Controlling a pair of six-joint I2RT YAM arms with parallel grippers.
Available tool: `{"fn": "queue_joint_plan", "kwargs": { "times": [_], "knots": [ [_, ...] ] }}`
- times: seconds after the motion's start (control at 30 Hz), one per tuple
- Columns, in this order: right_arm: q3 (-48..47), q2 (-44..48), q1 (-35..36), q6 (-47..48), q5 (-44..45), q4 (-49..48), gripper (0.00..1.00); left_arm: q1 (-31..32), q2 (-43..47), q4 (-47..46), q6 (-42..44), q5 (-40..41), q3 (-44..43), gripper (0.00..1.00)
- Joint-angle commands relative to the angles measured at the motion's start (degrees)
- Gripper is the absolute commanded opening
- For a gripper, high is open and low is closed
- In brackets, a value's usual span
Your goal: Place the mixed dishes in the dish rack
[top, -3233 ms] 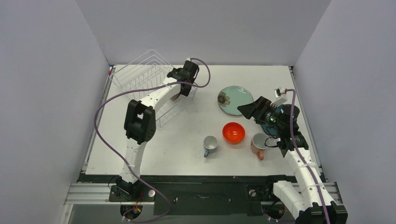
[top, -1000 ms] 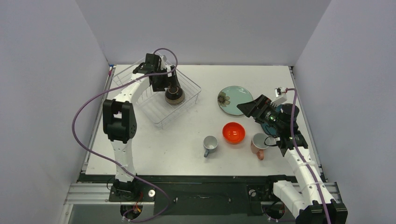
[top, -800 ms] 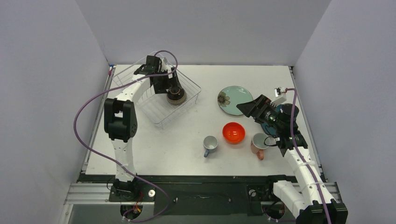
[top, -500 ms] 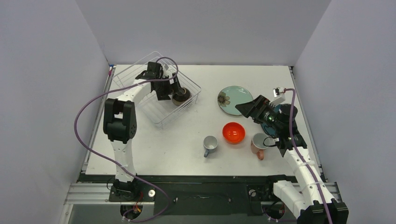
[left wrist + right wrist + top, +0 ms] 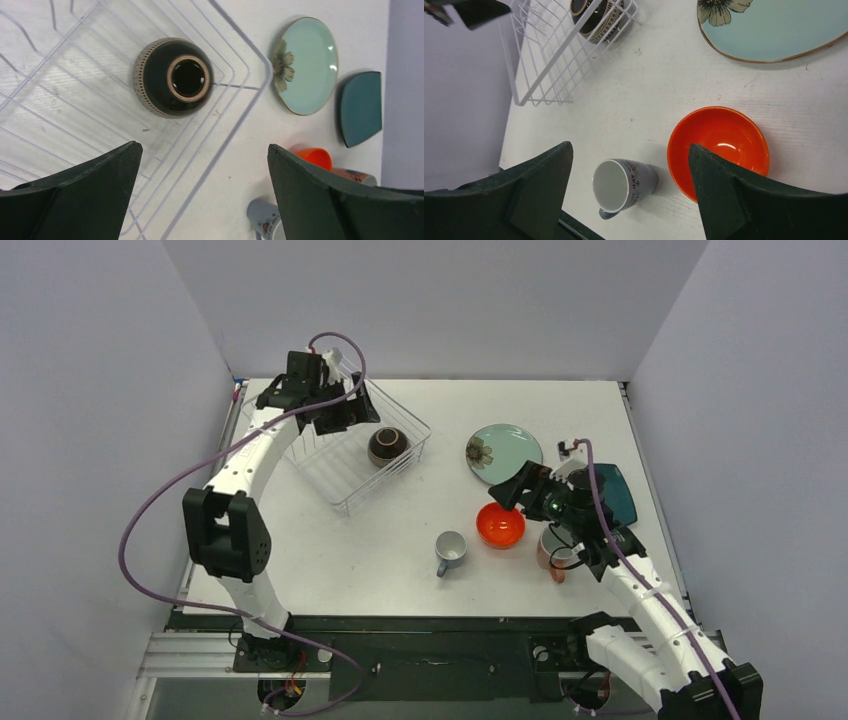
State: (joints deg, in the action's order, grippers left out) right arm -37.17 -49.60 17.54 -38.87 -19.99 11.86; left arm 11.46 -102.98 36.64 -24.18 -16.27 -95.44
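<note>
**Q:** One dish is racked: the brown bowl (image 5: 174, 77) lies upside down inside the dish rack (image 5: 250, 107), near its corner. Five others wait on the table (image 5: 400, 540). Which lies nearest a gripper?

**A:** The orange-red bowl (image 5: 718, 150), below the right gripper (image 5: 629, 146), whose jaws stand spread and empty. The grey-blue mug (image 5: 624, 182) sits just beside the bowl.

**Q:** How would that bowl handle?

**A:** Probably glazed ceramic: rigid, slick, liable to chip, moderately heavy. The rim looks the best hold, one finger inside the wall and one outside.

**Q:** And the poses?

**A:** The right arm (image 5: 645, 595) reaches forward, wrist pitched down over bowl and mug. The left arm (image 5: 252, 452) stretches to the rack's far side. The left gripper (image 5: 203, 146) hangs above the rack, jaws wide apart, holding nothing.
</note>
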Motion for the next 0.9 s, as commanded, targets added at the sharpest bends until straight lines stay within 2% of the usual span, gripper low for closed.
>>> {"fn": "queue_joint_plan", "kwargs": {
  "times": [0.0, 0.07, 0.17, 0.23, 0.37, 0.43, 0.53, 0.67, 0.87],
  "knots": [
    [-3.84, -0.97, 7.5, 3.02, 14.33, 6.04, 0.79, 2.96, 7.56, -0.01, 2.77, -6.25, 2.55, 0.96],
    [-5.44, -2.86, 11.61, 2.68, 20.91, 8.94, 0.76, 6.99, 10.68, 1.93, 6.69, -3.51, 2.81, 0.96],
    [-8.02, -6.01, 16.49, -1.37, 33.43, 12.31, 0.73, 15.47, 13.71, 4.54, 11.1, 9.35, 3.3, 0.96],
    [-9.72, -7.85, 18.98, -4.39, 39.94, 14.61, 0.67, 17.88, 16.38, 3.11, 12.78, 11.87, 5.32, 0.96],
    [-12.56, -10.92, 21.02, -5.79, 48.32, 19.21, 0.66, 18.6, 22.95, -1.3, 12.8, 10.72, 10.52, 0.96],
    [-13.86, -12.18, 19.25, -3.64, 48.47, 21.23, 0.65, 19.42, 26.11, -3.73, 12.84, 11.38, 13.64, 0.97],
    [-15.27, -14.06, 15.87, 2.6, 40.88, 23.17, 0.6, 20.76, 30.11, -6.21, 12.78, 14.6, 15.54, 0.96],
    [-15.84, -17.59, 12.13, 7.46, 35.63, 25.67, 0.51, 21.26, 34.12, -9.29, 12.28, 15.06, 17.83, 0.96],
    [-14.26, -21.08, 9.95, 10.5, 34.28, 25.64, 0.47, 21.36, 38.42, -12.39, 12.25, 15.82, 21.15, 0.96]
  ]
}}
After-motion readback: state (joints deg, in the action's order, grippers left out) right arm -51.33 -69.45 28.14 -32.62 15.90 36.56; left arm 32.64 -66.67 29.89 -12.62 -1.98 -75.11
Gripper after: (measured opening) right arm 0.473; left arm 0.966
